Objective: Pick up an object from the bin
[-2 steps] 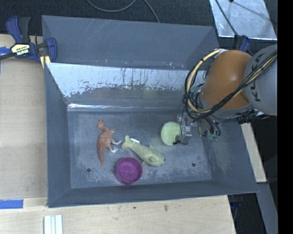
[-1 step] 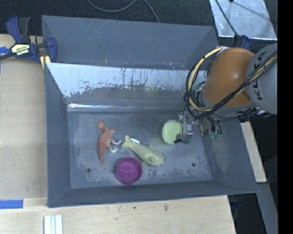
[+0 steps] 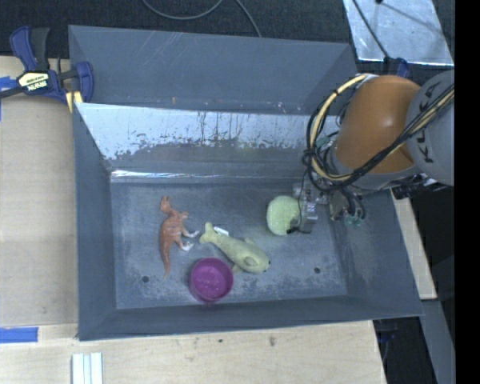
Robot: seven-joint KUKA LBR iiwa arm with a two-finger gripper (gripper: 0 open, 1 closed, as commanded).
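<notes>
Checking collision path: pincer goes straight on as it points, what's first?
Probably the pale green ball right beside the pincer, toward the bin's middle; depth unclear, it may meet the bin floor instead.

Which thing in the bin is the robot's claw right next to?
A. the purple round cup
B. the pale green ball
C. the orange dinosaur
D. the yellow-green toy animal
B: the gripper sits right beside the pale green ball, on the right side of the bin floor.
</notes>
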